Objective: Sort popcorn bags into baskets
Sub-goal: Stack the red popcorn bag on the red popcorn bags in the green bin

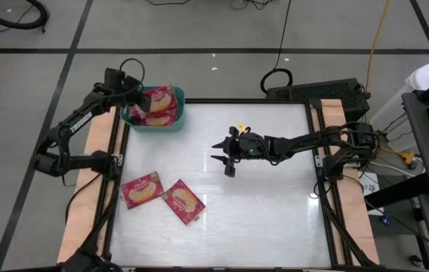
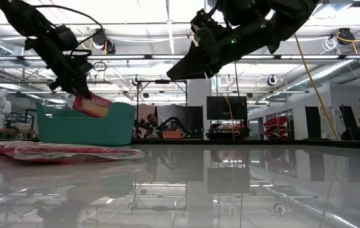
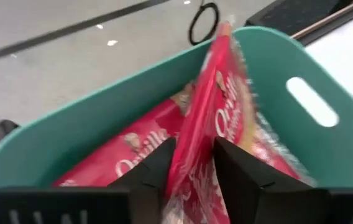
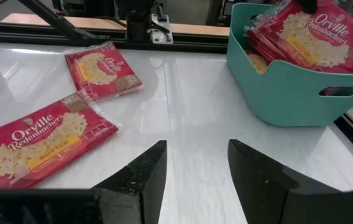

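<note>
My left gripper (image 1: pixel 140 102) is over the teal basket (image 1: pixel 154 124) at the table's far left corner, shut on a red popcorn bag (image 3: pixel 217 106). More red bags (image 3: pixel 127 158) lie inside the basket under it. Two more bags (image 1: pixel 142 189) (image 1: pixel 182 201) lie flat on the table's near left part, picture side up. They also show in the right wrist view, one bag (image 4: pixel 102 70) beyond the other bag (image 4: pixel 36 146). My right gripper (image 1: pixel 226 157) hangs open above the table's middle and touches nothing. My left gripper pinches the popcorn bag between its two fingers (image 3: pixel 158 168), at the bag's end nearest the wrist (image 3: pixel 192 162). The fingers come slanting down from the table's left. The bag (image 2: pixel 94 104) is tilted, sticking out past the fingertips over the basket's rim. Whether it rests on the bags below, I cannot tell.
The basket's wall (image 4: pixel 288 93) has a handle slot (image 4: pixel 338 91). The white tabletop (image 1: pixel 275 211) is ringed by a dark frame rail (image 1: pixel 320 189). A black box (image 1: pixel 316 91) stands past the far edge. The two loose bags lie close together near the left rail.
</note>
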